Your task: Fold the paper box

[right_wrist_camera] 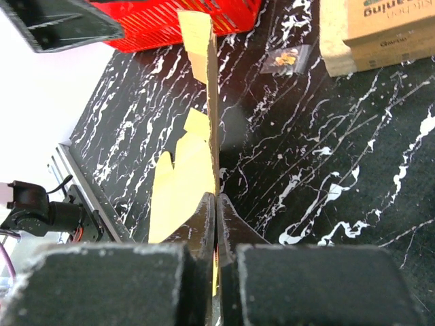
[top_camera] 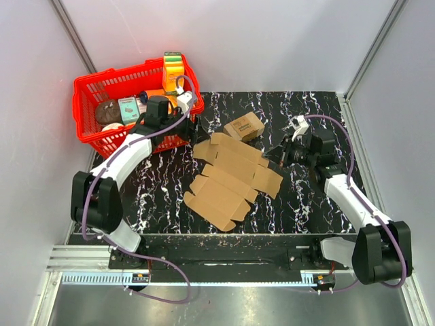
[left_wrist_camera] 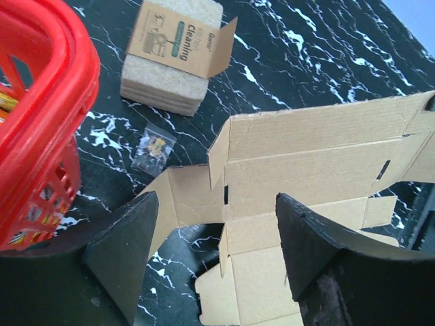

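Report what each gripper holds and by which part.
The right gripper is shut on the paper box, pinching the edge of the flap nearest the right arm. The left gripper is open above the sheet's opposite end, holding nothing.

Your paper box [top_camera: 231, 180] is plain brown corrugated card with no print. Your table [top_camera: 272, 105] is black, streaked with white marble veins. Your basket [left_wrist_camera: 47, 81] is bright red open lattice. The sleeved pack [left_wrist_camera: 178, 34] is pale beige under a tan sleeve with dark lettering and what looks like a small green label.
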Controlling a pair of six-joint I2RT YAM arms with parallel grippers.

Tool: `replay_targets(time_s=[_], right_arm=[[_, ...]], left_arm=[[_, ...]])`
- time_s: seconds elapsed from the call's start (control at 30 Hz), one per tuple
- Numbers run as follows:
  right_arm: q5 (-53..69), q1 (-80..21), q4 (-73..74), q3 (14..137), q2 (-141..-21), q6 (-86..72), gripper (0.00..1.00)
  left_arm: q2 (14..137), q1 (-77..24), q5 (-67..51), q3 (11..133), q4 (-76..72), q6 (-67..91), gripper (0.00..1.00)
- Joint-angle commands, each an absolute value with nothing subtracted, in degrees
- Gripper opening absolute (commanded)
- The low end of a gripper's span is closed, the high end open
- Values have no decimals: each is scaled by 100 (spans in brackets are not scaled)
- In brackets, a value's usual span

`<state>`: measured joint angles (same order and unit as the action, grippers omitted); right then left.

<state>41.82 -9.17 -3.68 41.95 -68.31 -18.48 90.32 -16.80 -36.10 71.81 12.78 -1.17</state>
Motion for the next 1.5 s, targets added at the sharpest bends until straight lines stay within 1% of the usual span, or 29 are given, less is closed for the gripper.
replay_targets(time_s=[0.0, 0.07, 0.33, 0.77, 1.03, 1.13, 1.27, 1.47], right_arm=[[4509, -993, -730, 4184, -6557, -1767, 0], [4552, -1002, -729, 4184, -6513, -1767, 0], [4728, -1046, -738, 4157, -6372, -1819, 0], [5422, -1160, -1256, 4017, -6188, -2092, 0], [6028, -1300, -1678, 4025, -6126, -2382, 1], [6073, -1450, -1591, 4095, -6108, -2294, 1], [6003, -1678, -1003, 4333, -6161, -1864, 0], [5863, -1775, -879, 4377, -6126, -1758, 1]], left_arm=[[9246, -1486, -4823, 7067, 170, 482, 74], [9316, -1433, -5000, 6996, -200, 729, 74], [9545, -1398, -4790, 7005, -413, 826, 73], [9870, -1415, -4851, 6777, -1116, 1230, 67], [9642, -1643, -5132, 6759, -1327, 1318, 66], [9475, -1696, -5212, 6759, -1441, 1415, 66], [9325, -1714, -5194, 6750, -1486, 1468, 67], [9527, -1705, -5308, 6847, -1213, 1319, 66]])
